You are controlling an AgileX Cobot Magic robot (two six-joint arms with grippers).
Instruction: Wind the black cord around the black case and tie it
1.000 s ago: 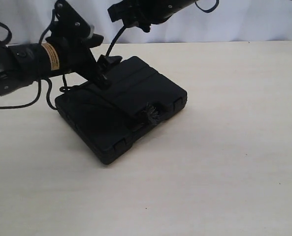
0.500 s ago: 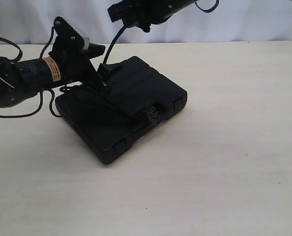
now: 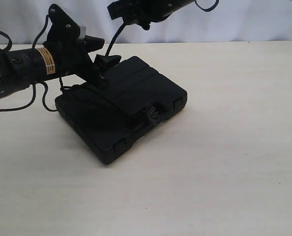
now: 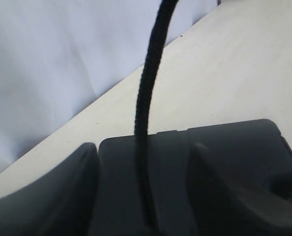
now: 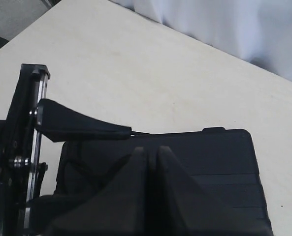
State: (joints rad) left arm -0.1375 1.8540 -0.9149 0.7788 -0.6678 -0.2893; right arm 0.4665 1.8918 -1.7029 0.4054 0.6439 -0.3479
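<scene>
The black case is closed (fuzzy knot at handle); black cord passes the left gripper, fingers spread; right gripper pinches it

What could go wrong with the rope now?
The cord hangs loose inside the open left gripper, so it might slip out sideways. The right gripper holds the cord up high; a hard pull might tip or drag the case. The fuzzy knot sits at the case's edge and could slide off.
</scene>
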